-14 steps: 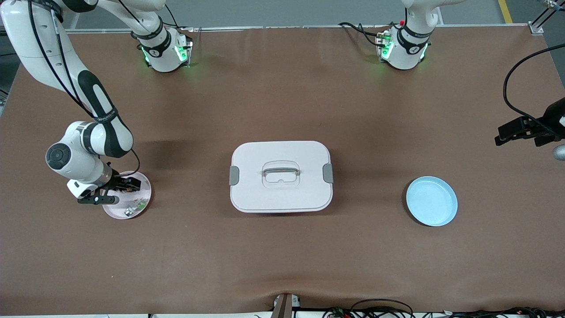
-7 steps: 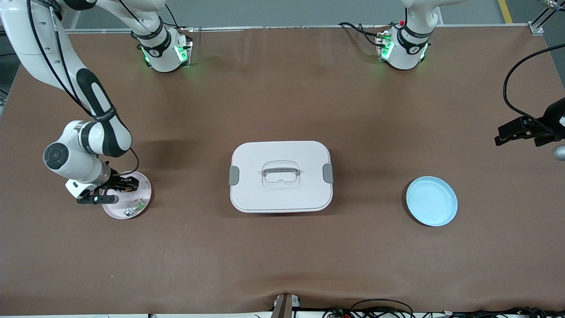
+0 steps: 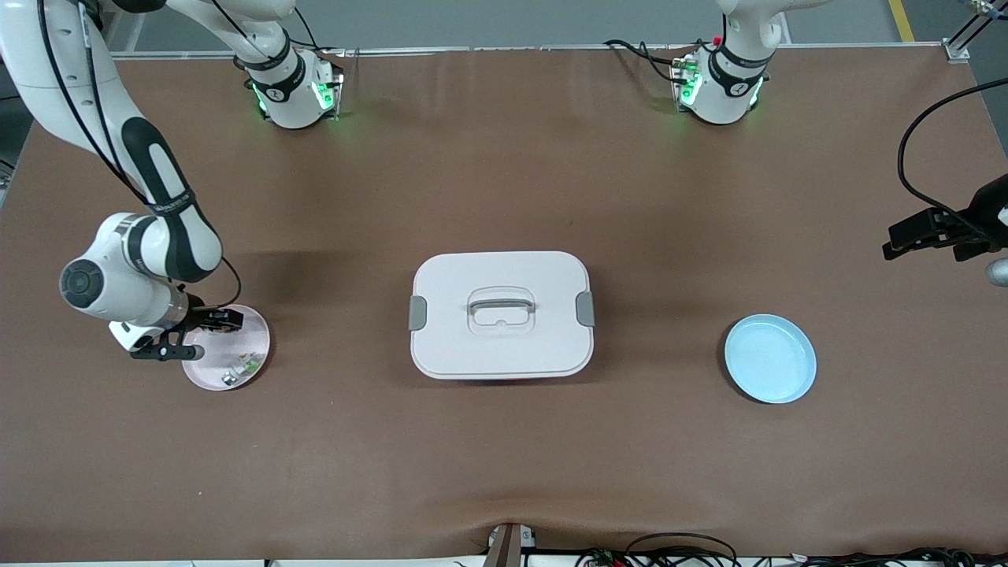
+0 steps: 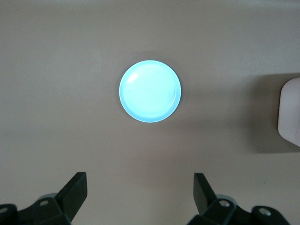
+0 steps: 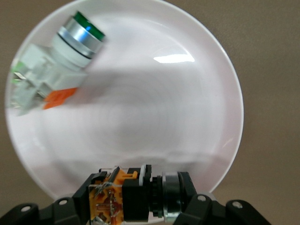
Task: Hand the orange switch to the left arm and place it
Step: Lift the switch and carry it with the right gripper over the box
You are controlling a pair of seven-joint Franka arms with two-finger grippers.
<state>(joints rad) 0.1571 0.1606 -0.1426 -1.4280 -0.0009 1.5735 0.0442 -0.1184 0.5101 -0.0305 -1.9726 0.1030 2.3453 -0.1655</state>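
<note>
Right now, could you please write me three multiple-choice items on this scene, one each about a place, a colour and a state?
1. Where is the box?
A. between the two plates
B. on the blue plate
C. at the right arm's base

2. What colour is the plate toward the left arm's end?
A. pink
B. light blue
C. green

3. What is the right claw doing?
A. open over the box
B. open on the bare table
C. shut on the orange switch over the pink plate

Answers: 1 A, the front view shows a plate toward each end with the box in the middle. 2 B, both the front and left wrist views show it light blue. 3 C, the right wrist view shows the switch gripped between the fingers.
</note>
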